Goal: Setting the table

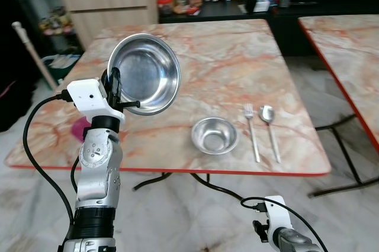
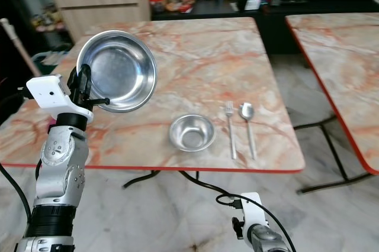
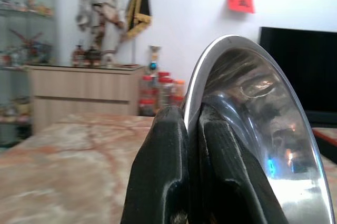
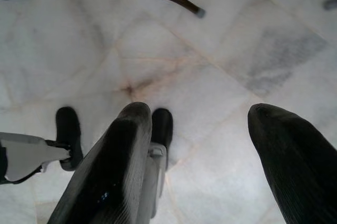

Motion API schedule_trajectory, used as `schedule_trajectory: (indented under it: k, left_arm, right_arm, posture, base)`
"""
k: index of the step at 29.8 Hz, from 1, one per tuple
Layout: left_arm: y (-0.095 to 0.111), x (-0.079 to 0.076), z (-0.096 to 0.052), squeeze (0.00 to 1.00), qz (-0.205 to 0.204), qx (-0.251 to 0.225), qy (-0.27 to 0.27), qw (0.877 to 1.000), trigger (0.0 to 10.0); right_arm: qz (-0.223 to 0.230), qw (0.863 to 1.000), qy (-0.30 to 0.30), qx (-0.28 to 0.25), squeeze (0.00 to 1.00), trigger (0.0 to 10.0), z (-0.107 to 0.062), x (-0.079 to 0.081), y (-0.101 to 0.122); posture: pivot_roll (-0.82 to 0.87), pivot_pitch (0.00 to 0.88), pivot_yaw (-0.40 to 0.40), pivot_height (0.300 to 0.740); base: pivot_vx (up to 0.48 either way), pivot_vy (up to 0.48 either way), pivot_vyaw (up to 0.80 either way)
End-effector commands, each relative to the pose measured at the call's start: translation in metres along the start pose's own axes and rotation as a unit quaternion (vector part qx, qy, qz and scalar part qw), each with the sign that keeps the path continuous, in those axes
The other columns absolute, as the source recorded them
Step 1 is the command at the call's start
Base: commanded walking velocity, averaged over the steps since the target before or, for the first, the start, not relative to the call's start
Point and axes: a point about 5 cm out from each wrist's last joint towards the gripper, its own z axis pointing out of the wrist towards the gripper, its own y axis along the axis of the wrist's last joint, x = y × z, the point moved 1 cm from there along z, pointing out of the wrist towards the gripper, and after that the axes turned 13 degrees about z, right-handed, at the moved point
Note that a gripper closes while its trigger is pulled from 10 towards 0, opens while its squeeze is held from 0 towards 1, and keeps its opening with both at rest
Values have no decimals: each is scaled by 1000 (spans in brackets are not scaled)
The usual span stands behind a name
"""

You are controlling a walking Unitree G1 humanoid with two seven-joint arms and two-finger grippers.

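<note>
One plate (image 1: 145,73) held by left gripper (image 1: 114,86), jaws pinching its rim | we judge steel light, stiff, slippery | right gripper (image 4: 210,150) idle, jaws wide.

Marble-patterned table (image 1: 225,57) with a red edge, set on a pale tiled floor (image 1: 195,216).
Near the front edge: a small steel bowl (image 1: 214,135), upright and empty; just to its right a fork (image 1: 252,131) and a spoon (image 1: 270,128), side by side, handles toward the front edge, close together but apart. At the left edge, partly hidden, something pink (image 1: 80,128). Further right, across a gap, a second table (image 1: 343,63) of the same pattern.
</note>
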Motion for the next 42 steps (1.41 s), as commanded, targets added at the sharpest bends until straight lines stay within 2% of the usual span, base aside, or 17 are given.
schedule_trajectory:
  k: [1, 13, 28, 42]
  left_arm:
    - [8, 4, 4, 0, -5, -21, 9, 1000, 10000]
    - [8, 2, 4, 0, -3, -24, 2, 1000, 10000]
    - [10, -1, 9, 0, -4, -30, -11, 999, 10000]
    - [9, -3, 9, 0, -6, -28, -17, 999, 10000]
  right_arm:
    - [5, 1000, 3, -7, 0, 10000, 0, 1, 2]
    - [3, 1000, 7, -9, 0, 10000, 0, 4, 3]
    - [7, 1000, 8, -8, 0, 10000, 1, 6, 0]
    - [13, 1000, 11, -9, 0, 10000, 1, 9, -1]
  posture:
    - [2, 37, 65, 740]
    - [3, 1, 70, 740]
    - [-2, 0, 90, 740]
    - [-3, 0, 95, 740]
  base:
    - [0, -274, 0]
    - [0, -276, 0]
    - [0, -270, 0]
    - [0, -272, 0]
